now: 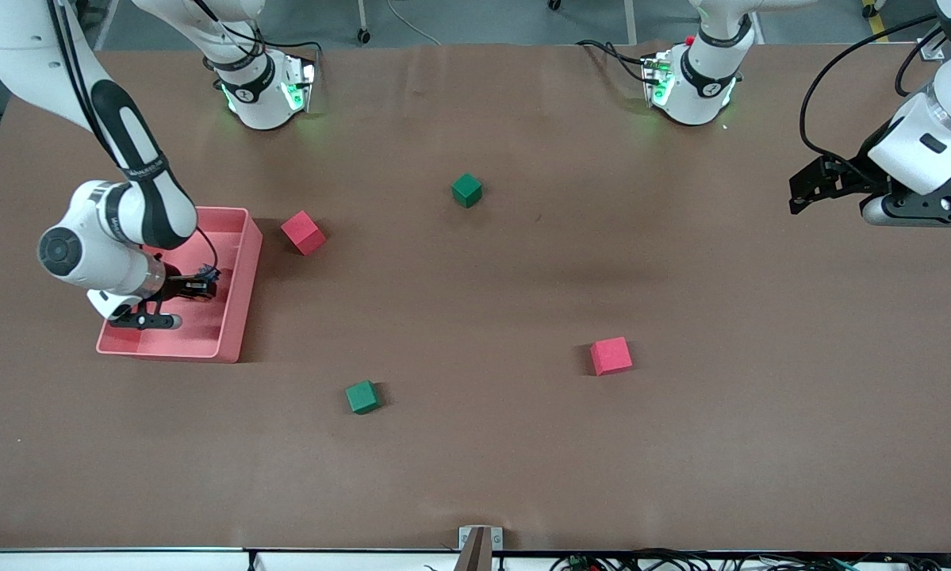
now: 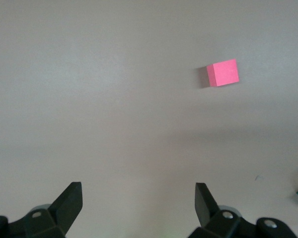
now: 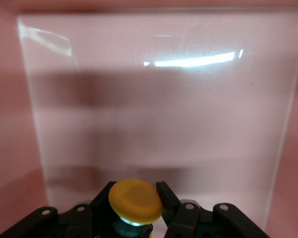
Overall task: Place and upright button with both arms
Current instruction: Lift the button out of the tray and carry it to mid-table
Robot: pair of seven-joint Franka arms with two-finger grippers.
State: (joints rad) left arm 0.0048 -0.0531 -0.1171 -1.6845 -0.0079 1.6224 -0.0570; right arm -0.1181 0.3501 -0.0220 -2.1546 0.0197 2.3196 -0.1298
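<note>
Now the button (image 3: 135, 201) is sitting pinched in the right end effector (image 1: 205, 282) inside the pink tray (image 1: 241, 262), while the left end effector (image 2: 138, 201) is waiting, spread wide, over bare desk (image 1: 475, 460).

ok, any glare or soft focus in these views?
Right wrist view: bright glare streak on the pink tray floor; the button between the right gripper fingers looks soft. Left wrist view: washed out, red cube sharp. Front view: even light, short shadows.

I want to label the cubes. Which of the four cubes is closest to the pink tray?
The red cube beside the tray, toward the right arm's end. The other red cube and both green cubes lie well away.
</note>
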